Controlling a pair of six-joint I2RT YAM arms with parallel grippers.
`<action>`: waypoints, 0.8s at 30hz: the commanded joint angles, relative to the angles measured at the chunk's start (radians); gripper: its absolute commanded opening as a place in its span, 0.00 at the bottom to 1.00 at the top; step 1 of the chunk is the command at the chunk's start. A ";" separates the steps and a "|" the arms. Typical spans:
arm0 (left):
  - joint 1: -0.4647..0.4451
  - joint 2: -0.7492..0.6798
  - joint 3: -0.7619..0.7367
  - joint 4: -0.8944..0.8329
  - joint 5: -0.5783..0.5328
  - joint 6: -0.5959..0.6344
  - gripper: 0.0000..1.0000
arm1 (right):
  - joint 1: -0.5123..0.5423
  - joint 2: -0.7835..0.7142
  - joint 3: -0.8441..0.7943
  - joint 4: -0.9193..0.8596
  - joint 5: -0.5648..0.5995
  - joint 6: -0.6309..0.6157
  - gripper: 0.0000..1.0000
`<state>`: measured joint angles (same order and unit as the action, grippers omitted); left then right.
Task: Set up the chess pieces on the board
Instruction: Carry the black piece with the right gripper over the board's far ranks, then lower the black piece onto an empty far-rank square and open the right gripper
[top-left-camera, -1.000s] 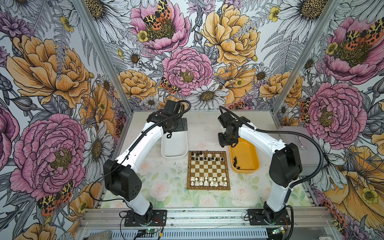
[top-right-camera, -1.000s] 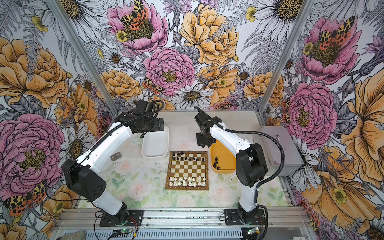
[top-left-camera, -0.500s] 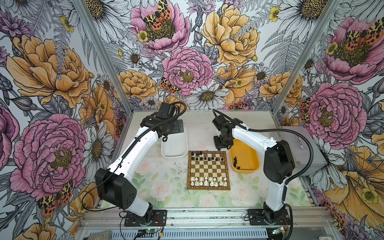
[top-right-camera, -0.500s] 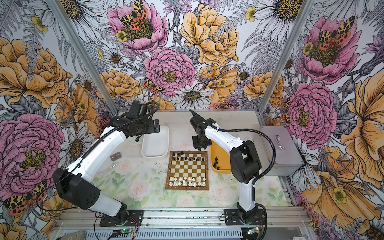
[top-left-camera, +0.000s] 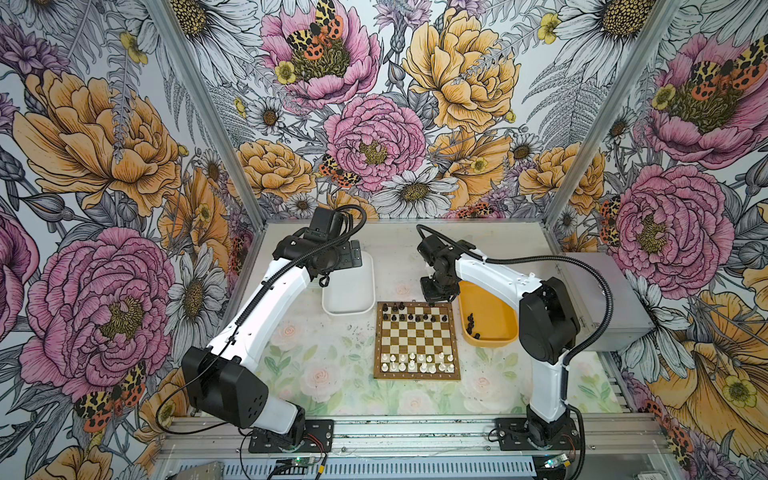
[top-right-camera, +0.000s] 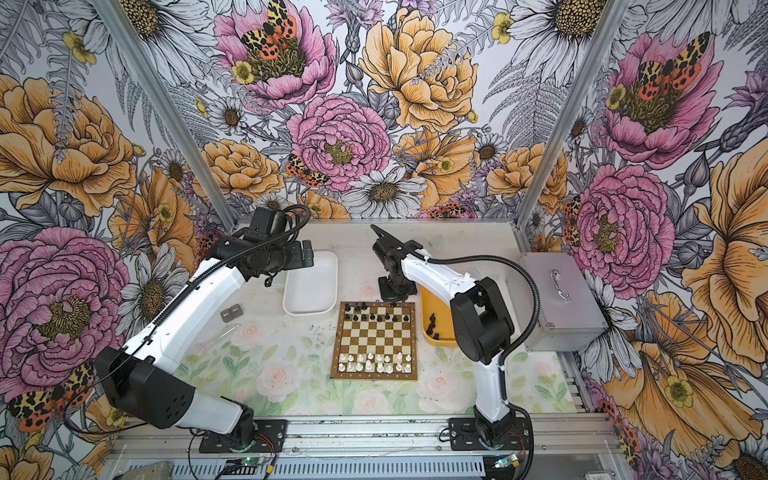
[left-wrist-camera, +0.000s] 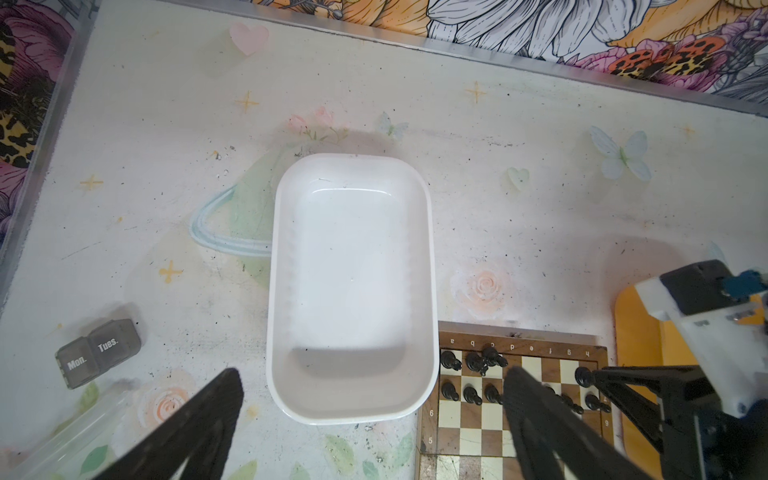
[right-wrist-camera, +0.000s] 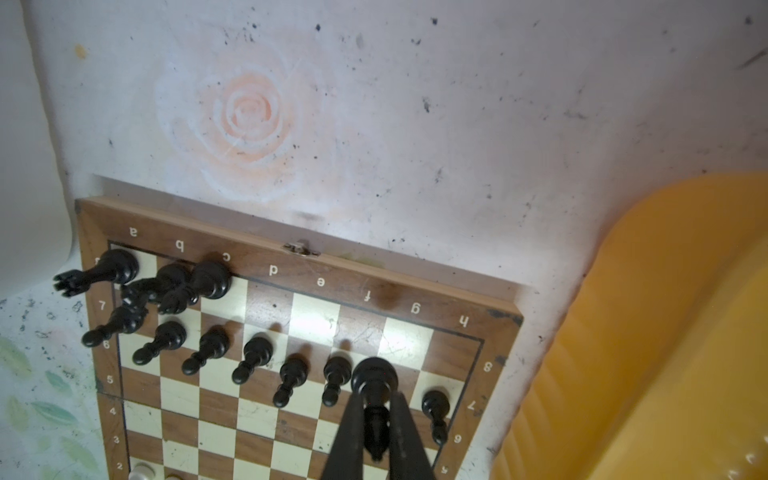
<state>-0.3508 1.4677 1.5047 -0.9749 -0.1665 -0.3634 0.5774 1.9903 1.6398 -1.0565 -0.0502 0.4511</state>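
Note:
The board lies mid-table. White chess pieces fill its two near rows and black chess pieces stand in its far rows. My right gripper is shut on a black piece, held over the board's far right squares. My left gripper hangs open above the empty white tray, holding nothing.
A yellow tray right of the board holds a few loose black pieces. A grey metal box sits at the right edge. A small grey pill box lies left of the white tray.
My right gripper has come down a little toward the board's far edge, carrying the black piece. The left arm's elbow swung left and lower; its gripper stays over the white tray.

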 joint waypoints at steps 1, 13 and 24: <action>0.016 -0.029 -0.016 0.018 -0.016 -0.007 0.99 | 0.011 0.027 0.030 0.016 -0.011 -0.003 0.03; 0.039 -0.060 -0.048 0.018 -0.010 -0.007 0.99 | 0.021 0.064 0.038 0.023 -0.010 0.000 0.03; 0.060 -0.103 -0.083 0.018 -0.007 -0.008 0.99 | 0.033 0.085 0.051 0.023 0.008 0.000 0.04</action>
<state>-0.3023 1.3891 1.4357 -0.9749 -0.1673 -0.3634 0.6025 2.0453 1.6543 -1.0534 -0.0532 0.4511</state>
